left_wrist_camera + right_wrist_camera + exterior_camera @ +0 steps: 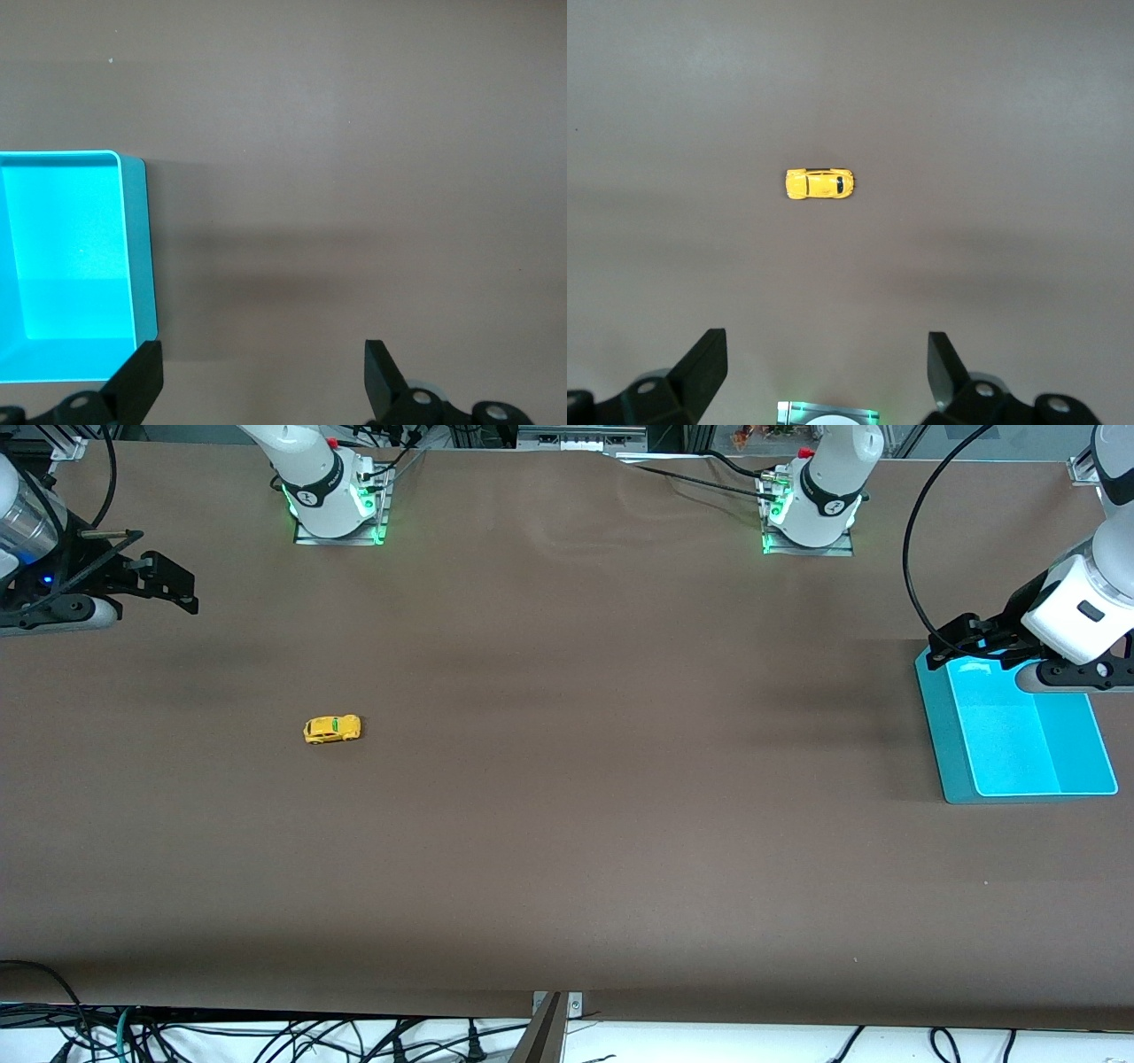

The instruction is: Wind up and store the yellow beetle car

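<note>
My tiny rounded yellow beetle car (332, 729) sits alone on the brown counter (567, 850) toward the right arm's end. Both pincers, right (826, 356) and left (263, 365), hang wide open, holding nothing, the left by the shallow turquoise plastic tray (961, 784). I fear a careless pinch could make so small a car roll or squirt away.

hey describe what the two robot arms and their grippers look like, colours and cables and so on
Both arms are glossy white with black joint bands, on metal bases lit green. Black cables run to them. The left gripper and right gripper are black, with two flat wedge-shaped fingers on pivoting links.
</note>
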